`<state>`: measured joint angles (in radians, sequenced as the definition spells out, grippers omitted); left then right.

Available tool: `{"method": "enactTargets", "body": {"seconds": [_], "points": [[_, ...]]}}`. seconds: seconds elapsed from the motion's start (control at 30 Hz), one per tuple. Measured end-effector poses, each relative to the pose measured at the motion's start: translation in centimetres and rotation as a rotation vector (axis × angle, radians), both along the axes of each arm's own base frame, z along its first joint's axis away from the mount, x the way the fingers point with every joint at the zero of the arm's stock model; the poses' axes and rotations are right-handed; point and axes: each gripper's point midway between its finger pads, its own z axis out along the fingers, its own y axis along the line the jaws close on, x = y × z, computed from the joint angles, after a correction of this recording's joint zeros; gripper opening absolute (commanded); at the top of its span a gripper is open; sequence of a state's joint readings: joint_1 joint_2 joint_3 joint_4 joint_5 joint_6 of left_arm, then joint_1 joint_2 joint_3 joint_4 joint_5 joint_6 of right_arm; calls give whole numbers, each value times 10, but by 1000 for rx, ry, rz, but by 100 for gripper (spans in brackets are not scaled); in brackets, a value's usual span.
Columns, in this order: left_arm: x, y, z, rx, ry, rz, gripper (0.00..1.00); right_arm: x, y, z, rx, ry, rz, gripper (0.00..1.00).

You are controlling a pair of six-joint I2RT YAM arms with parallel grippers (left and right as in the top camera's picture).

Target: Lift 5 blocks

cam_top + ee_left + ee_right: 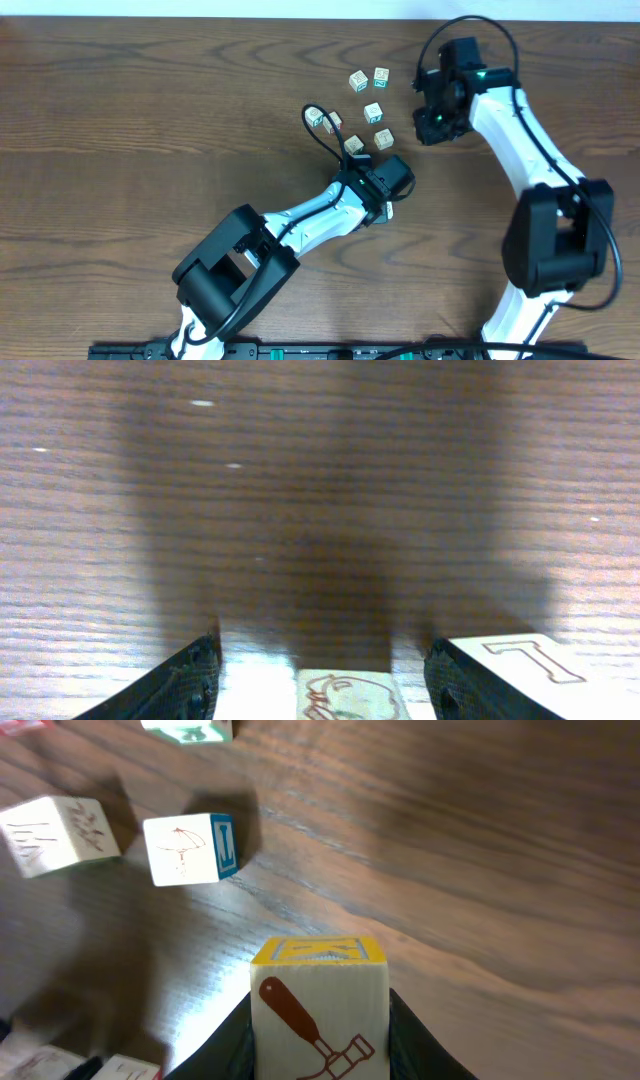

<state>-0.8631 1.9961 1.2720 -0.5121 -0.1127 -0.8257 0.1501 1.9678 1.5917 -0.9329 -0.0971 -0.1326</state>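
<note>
hammer block (318,1005): pale cube with a red hammer print and a yellow top face, clamped in the right gripper (318,1045), right of the cluster.
red-print block (345,698): on the table (150,120) between the fingers of the left gripper (320,678), a gap at each side.
left gripper: jaws apart, gripping nothing.
T block (530,660): just beside the left gripper's finger.
loose blocks (373,112): clustered on the table between the arms.

Wooden table (150,120) — scattered blocks (373,112)

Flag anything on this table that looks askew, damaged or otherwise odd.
Nothing stands out. The blocks lie loosely scattered at differing angles on the table, none visibly damaged or stacked. One hammer-print block sits squarely in the right gripper.
</note>
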Motion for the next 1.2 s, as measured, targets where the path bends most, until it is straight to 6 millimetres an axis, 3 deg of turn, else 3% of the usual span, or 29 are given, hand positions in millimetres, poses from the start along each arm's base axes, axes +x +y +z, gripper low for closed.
{"method": "enactTargets", "body": {"seconds": [0.1, 0.2, 0.37, 0.53, 0.63, 0.9, 1.1, 1.2], "points": [[2, 6, 1, 11, 8, 6, 68, -5, -7, 19, 7, -20, -29, 1], [4, 16, 7, 19, 13, 17, 69, -15, -12, 26, 5, 5, -49, 1], [20, 30, 47, -23, -46, 20, 75, -34, -13, 22, 2, 88, -80, 1], [52, 52, 93, -94, -155, 40, 80, -60, -13, 19, 12, 203, -116, 1], [74, 65, 100, -128, -190, 43, 80, -71, -11, 15, 23, 249, -134, 1], [115, 101, 91, -140, -223, 46, 80, -108, 2, -38, 61, 358, -136, 1], [131, 95, 102, -165, -298, 7, 81, -137, 27, -78, 122, 395, -89, 1], [135, 92, 101, -174, -310, -2, 81, -144, 35, -81, 140, 386, -69, 1]]}}
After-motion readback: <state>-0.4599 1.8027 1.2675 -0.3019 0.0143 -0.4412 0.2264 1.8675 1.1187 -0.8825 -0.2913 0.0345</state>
